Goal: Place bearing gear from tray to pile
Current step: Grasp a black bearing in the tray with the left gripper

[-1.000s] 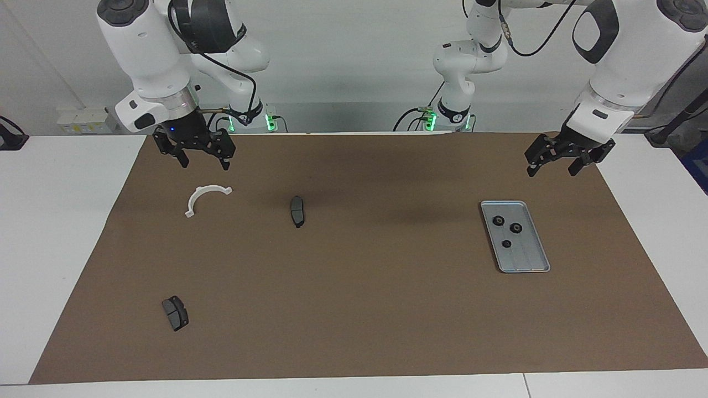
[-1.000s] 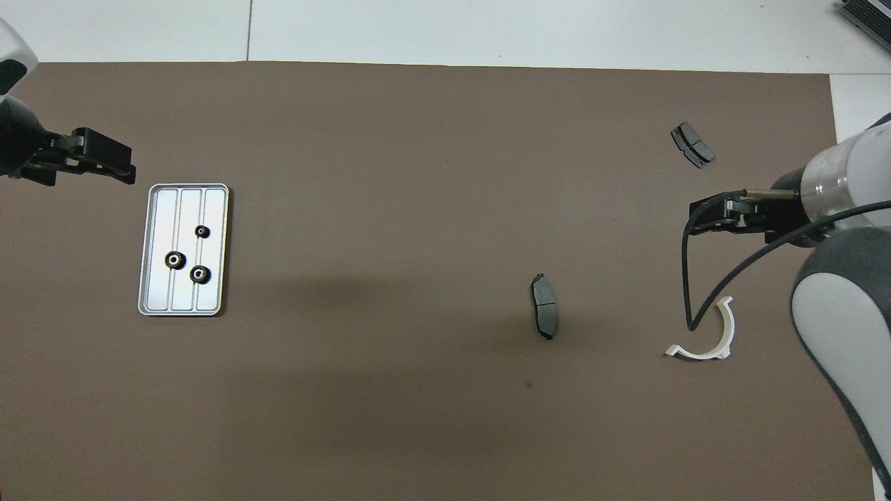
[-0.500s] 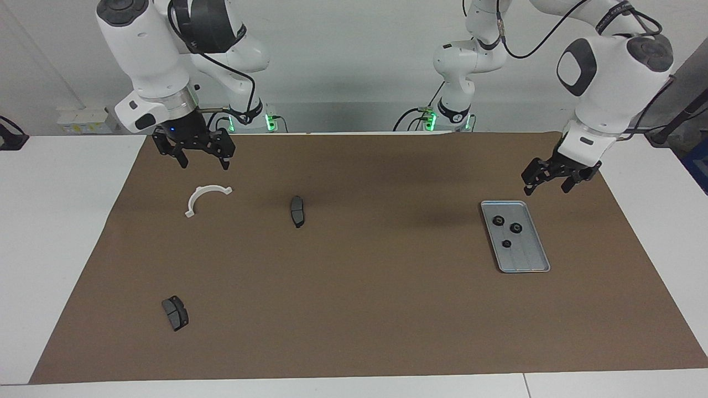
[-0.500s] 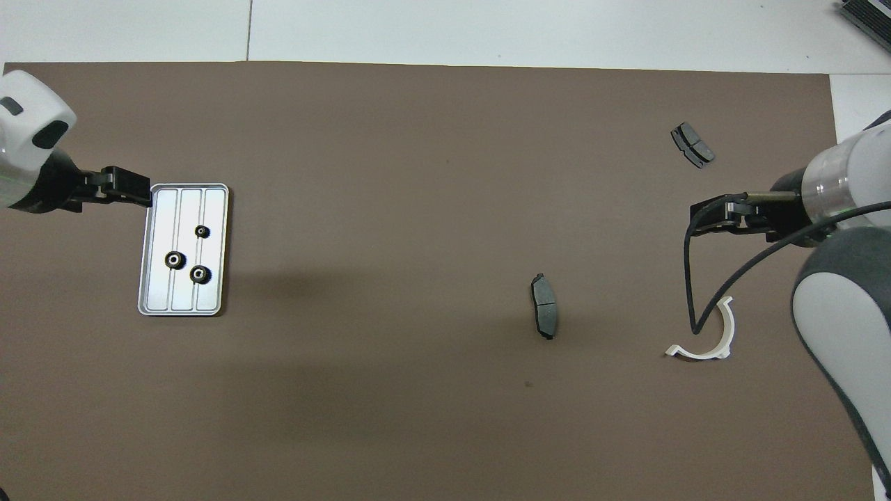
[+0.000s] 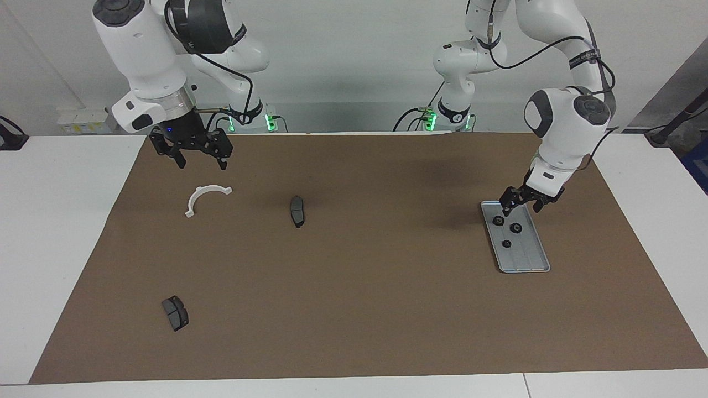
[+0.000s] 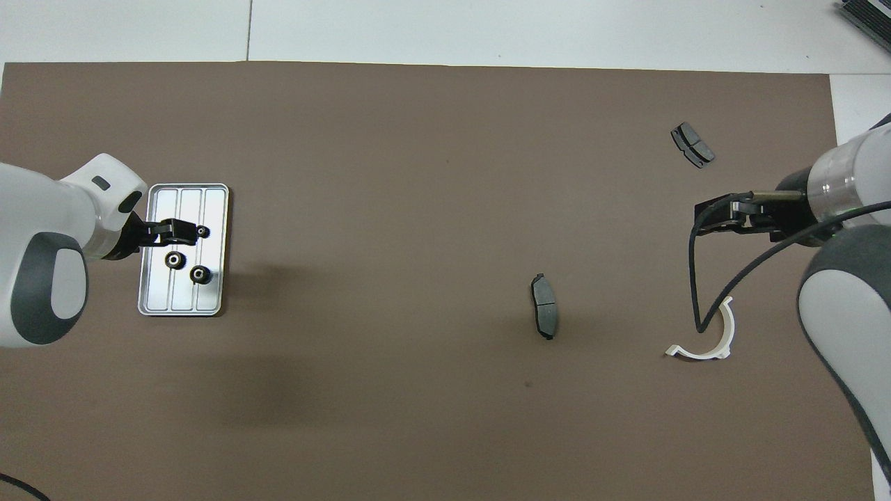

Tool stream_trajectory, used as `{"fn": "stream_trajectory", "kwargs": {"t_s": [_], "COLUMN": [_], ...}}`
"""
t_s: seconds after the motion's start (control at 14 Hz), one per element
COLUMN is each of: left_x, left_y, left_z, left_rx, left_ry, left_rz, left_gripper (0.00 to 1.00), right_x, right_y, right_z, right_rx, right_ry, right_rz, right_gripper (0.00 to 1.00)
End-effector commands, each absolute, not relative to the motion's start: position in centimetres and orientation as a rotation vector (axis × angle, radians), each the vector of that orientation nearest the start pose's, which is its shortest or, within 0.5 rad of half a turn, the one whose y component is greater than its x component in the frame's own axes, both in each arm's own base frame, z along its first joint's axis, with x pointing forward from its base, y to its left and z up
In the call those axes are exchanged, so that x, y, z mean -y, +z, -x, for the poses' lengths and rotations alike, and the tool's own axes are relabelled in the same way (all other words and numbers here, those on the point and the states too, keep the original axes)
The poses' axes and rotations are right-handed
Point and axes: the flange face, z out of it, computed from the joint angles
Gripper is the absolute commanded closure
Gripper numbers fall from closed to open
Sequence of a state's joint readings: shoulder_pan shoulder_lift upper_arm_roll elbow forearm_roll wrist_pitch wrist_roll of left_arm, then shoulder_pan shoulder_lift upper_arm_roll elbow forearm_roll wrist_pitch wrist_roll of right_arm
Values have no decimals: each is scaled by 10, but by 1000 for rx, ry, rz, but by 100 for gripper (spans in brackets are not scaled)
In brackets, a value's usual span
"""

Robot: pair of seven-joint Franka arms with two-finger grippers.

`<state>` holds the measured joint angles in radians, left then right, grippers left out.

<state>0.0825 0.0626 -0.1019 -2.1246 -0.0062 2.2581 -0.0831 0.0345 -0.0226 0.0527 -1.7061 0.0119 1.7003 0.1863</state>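
From across the table, the left gripper hangs low over the tray, at the tray's end nearer the robots, its jaws spread and holding nothing. Three bearing gears lie in the tray: one just under the jaws, a second beside it, the third farther along. The right gripper waits in the air near the white bracket, jaws apart and empty. One brake pad and another make up the rest of the pile.

From overhead, the left gripper covers the tray's middle, one gear right at the fingertips, the other two just off to one side. The right gripper sits well away.

The gears are small and close together, so I'd worry a finger comes down on a neighbour, or nudges the light tray across the mat. A shallow pinch could also let the gear pop out.
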Motion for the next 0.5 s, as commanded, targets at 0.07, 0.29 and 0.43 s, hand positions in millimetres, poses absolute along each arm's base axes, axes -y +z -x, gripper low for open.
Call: {"fn": "stream_trajectory", "kwargs": {"t_s": [0.07,0.29,0.43], "left_x": [7,11,9], "left_y": [356,322,311], "left_z": [-539,-534,-532], "left_rx": [180,265,273], "left_ry": [-113,-138,-109], "left_rz": [3155,3155,3155], "left_gripper": [19,22,27], "right_x": [-47,-48,-48], "right_y": [584,584,584], "right_z": [-548,-548,-548], "right_rx": [-131,-128,-128], "right_ry": [-21,-21,-21], "right_rz": [3121,3121,3121], "right_gripper": [0,0,0]}}
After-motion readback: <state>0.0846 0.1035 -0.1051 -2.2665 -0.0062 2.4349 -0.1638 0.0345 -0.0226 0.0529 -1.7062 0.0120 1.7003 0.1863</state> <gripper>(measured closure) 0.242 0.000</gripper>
